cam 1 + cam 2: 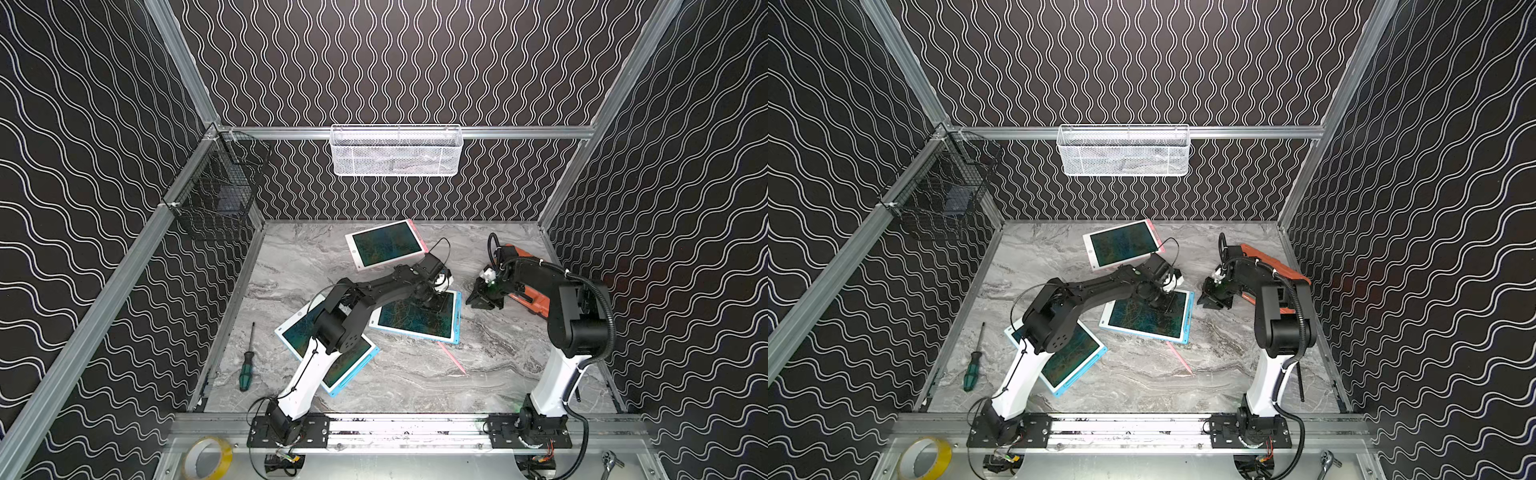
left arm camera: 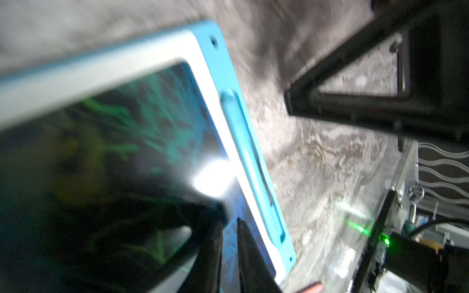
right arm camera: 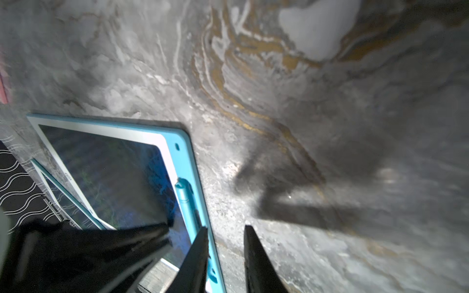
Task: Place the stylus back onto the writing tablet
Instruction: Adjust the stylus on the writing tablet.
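A blue-framed writing tablet (image 1: pixel 415 320) (image 1: pixel 1146 318) lies mid-table, and a blue stylus (image 2: pixel 243 142) (image 3: pixel 187 200) rests in the slot along its right edge. On the marble in front of this tablet lies a pink stylus (image 1: pixel 452 358) (image 1: pixel 1179 357). My left gripper (image 1: pixel 437 306) (image 2: pixel 229 220) hangs over the tablet's screen near the slot, its jaws a narrow gap apart and empty. Just off the tablet's right edge is my right gripper (image 1: pixel 473 302) (image 3: pixel 225 228), open and empty, with both fingers over the bare table.
A pink-edged tablet (image 1: pixel 386 243) lies at the back. Another blue tablet (image 1: pixel 349 365) sits under my left arm. A green screwdriver (image 1: pixel 248 365) lies at the left, an orange object (image 1: pixel 532 301) behind my right arm. Baskets (image 1: pixel 397 149) (image 1: pixel 216 187) hang on the walls.
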